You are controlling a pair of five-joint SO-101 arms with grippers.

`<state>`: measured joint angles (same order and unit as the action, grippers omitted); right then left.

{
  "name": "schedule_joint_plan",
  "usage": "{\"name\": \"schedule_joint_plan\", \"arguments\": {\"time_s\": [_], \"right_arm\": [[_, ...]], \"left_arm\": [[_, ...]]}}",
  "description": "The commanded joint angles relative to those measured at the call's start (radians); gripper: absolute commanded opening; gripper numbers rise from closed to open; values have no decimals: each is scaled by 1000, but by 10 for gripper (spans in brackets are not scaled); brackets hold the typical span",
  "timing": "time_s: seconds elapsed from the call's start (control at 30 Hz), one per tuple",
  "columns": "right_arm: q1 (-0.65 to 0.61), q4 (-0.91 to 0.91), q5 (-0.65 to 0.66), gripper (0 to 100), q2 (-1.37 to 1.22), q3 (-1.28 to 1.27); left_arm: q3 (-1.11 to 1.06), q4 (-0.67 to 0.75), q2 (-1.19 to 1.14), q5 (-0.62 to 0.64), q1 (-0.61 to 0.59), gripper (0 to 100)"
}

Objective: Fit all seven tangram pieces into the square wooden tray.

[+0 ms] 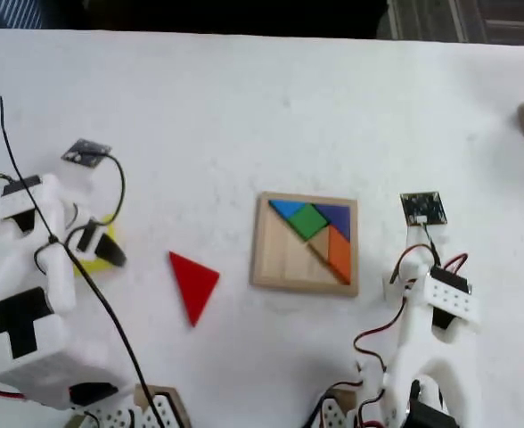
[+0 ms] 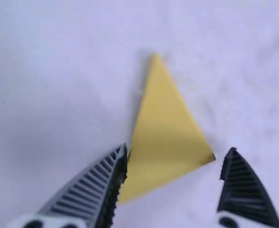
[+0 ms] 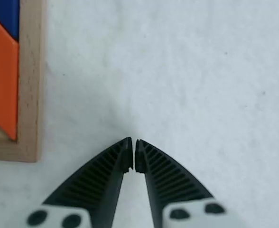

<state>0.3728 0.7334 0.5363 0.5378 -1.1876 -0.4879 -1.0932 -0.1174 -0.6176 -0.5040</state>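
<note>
The square wooden tray (image 1: 275,265) sits mid-desk. Its lower-left part is bare, and a blue triangle (image 1: 287,209), green square (image 1: 308,221), dark blue triangle (image 1: 336,214) and orange piece (image 1: 338,251) fill its top edge and right side. A flat red triangle (image 1: 192,283) lies on open white desk (image 1: 244,107) near the tray's left edge, with nothing between them. Further left, the left end effector (image 2: 176,153) stands open astride a flat yellow triangle (image 2: 165,128). The right end effector (image 3: 134,154) is closed and empty, just beside the tray's corner.

Square pale wooden tray (image 3: 29,95): bare-looking wood, fine grain, matt. Yellow triangular piece (image 2: 165,133): smooth, matt coat. Red triangular piece (image 1: 193,283), centre-left of the high view: same matt finish. White table surface (image 1: 244,107): matt, faintly grainy. Left gripper (image 2: 177,153), right gripper (image 3: 134,145): dark ribbed plastic, dull sheen.
</note>
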Motion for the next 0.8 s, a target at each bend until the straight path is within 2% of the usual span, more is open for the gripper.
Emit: {"name": "schedule_joint_plan", "arguments": {"time_s": [0.0, 0.13, 0.27, 0.43, 0.6, 0.77], "right_arm": [[-8, 12, 11, 19, 38, 6], [-8, 12, 11, 19, 38, 6], [-8, 12, 11, 19, 38, 6], [-8, 12, 11, 19, 38, 6], [-8, 12, 11, 19, 38, 6], [-8, 12, 11, 19, 38, 6]], "left_arm": [[14, -12, 56, 54, -28, 312], [18, -6, 61, 58, -74, 312], [20, -5, 64, 133, -111, 315], [75, -15, 108, 106, -111, 313], [55, -132, 260, 106, -70, 313], [-58, -114, 367, 98, -22, 316]]}}
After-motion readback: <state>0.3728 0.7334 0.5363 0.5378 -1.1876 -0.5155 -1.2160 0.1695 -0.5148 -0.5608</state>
